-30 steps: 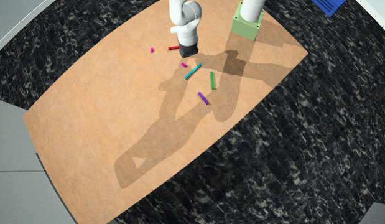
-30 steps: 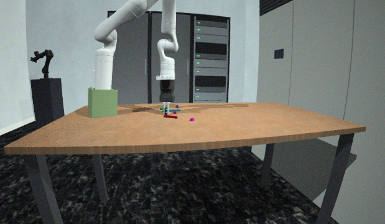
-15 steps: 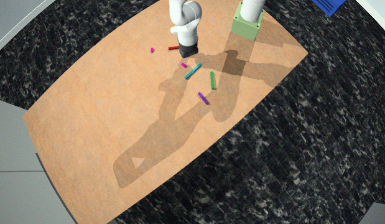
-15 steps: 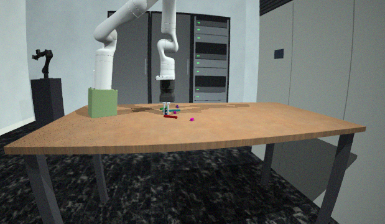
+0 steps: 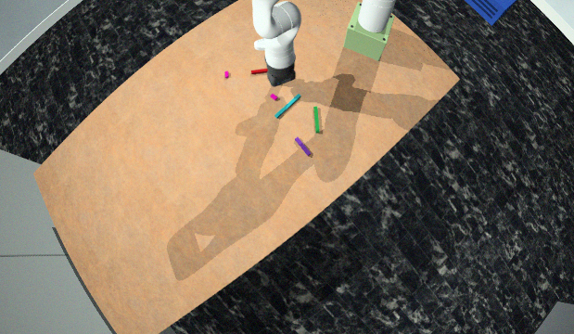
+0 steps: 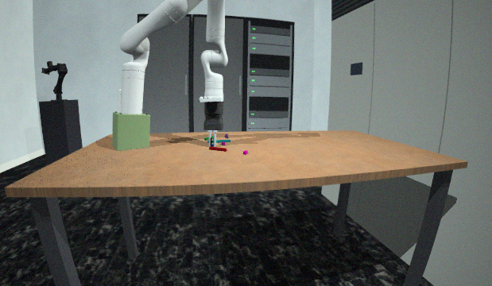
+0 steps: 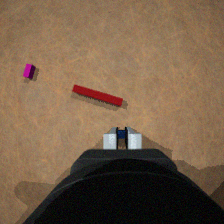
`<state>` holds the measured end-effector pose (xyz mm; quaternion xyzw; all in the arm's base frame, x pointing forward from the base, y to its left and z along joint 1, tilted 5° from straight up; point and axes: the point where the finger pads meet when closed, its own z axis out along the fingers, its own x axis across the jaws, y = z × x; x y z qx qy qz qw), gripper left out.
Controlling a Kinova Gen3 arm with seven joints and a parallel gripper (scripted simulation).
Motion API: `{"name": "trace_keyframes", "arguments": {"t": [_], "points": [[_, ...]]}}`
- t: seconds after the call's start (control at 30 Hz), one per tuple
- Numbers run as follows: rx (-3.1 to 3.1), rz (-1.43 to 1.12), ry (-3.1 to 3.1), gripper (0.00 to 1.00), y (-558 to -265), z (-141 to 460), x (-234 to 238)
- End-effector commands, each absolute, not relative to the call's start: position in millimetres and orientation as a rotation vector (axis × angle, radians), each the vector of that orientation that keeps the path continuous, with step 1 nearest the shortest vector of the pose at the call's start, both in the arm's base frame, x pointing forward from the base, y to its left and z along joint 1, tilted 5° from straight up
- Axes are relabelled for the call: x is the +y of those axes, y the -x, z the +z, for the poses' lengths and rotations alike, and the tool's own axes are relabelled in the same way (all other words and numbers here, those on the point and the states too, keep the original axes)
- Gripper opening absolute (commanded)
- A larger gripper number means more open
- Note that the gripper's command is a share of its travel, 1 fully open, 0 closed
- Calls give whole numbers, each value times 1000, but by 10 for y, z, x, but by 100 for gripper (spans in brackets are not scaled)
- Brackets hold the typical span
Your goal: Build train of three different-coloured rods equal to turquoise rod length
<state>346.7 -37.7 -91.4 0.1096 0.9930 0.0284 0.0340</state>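
Wrist view: a small blue rod [image 7: 120,134] is seen clamped between the fingertips of the gripper [image 7: 121,139], mostly hidden by them. The red rod [image 7: 97,95] lies just ahead, apart. The turquoise rod [image 5: 287,106] is seen from above and from the side.

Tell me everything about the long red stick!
The red rod is a thin, straight bar with square edges, plain red and smooth-looking. It lies flat on the wooden table, not touching any other rod. A small magenta rod sits apart beyond one of its ends. Near the other end the gripper is down close to the table, pinching a tiny blue rod. The gripper does not touch the red rod.
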Motion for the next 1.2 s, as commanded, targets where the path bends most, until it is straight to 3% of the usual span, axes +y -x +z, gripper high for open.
{"name": "trace_keyframes", "arguments": {"t": [0.0,0.03,0.17,0.2,0.37,0.4,1.17], "points": [[3049,79,-342,30,-3488,-919,-395],[3049,79,-342,36,-3488,-919,-395],[3049,79,-342,36,-3488,-919,-395],[3049,79,-342,42,-3488,-919,-395],[3049,79,-342,48,-3488,-919,-395],[3049,79,-342,54,-3488,-919,-395],[3052,80,-338,54,-3454,-747,-400]]}}
